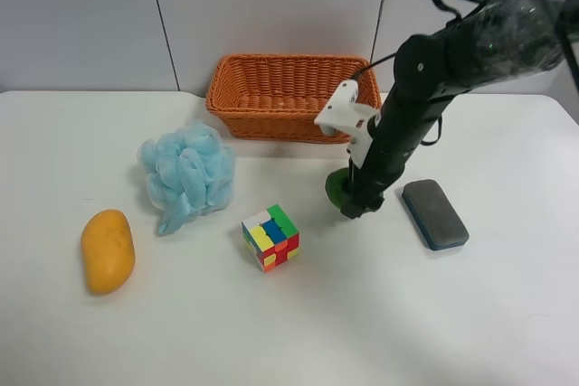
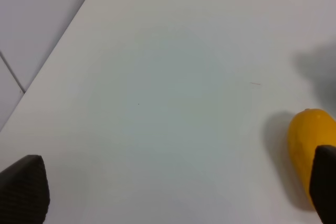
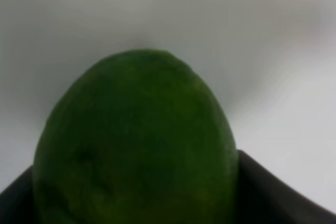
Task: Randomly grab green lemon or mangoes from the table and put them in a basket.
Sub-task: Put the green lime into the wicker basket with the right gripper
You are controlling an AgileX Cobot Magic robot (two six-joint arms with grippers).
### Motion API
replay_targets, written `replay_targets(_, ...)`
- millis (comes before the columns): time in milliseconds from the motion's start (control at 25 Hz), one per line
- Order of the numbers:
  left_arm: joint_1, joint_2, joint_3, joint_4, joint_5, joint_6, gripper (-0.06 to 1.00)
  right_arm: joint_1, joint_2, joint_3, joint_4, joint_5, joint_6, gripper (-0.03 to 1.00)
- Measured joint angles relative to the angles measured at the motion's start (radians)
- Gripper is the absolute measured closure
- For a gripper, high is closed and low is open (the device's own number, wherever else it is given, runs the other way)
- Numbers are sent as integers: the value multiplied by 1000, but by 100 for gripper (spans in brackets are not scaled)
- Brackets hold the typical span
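Note:
The green lemon (image 1: 336, 187) is held above the white table (image 1: 380, 314) in front of the wicker basket (image 1: 291, 97). The arm at the exterior high view's right is my right arm; its gripper (image 1: 348, 198) holds the lemon. In the right wrist view the lemon (image 3: 136, 140) fills the frame, with a dark finger pressed on each side of it. The mango (image 1: 108, 250) lies at the table's left. In the left wrist view the mango (image 2: 310, 148) sits by one finger of my open, empty left gripper (image 2: 173, 192).
A fluffy light-blue bath sponge (image 1: 186, 174) lies left of centre. A multicoloured puzzle cube (image 1: 270, 237) sits in the middle. A dark grey-blue eraser block (image 1: 435, 213) lies right of my right gripper. The left arm is out of the exterior high view.

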Motion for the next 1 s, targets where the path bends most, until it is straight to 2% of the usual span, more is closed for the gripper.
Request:
replay_targets(160,0,0,0,0,0,0,-5,0,-83,-57,19,3,0,32)
replay_targets(320,0,0,0,0,0,0,-5,0,-170,-143,26,-56,0,32)
replay_targets(760,0,0,0,0,0,0,-5,0,-47,-165,27,-545,136,32)
replay_targets(840,0,0,0,0,0,0,-5,-4,3,-165,42,-628,139,32)
replay_targets(1000,0,0,0,0,0,0,-5,-30,104,-165,138,-747,142,32)
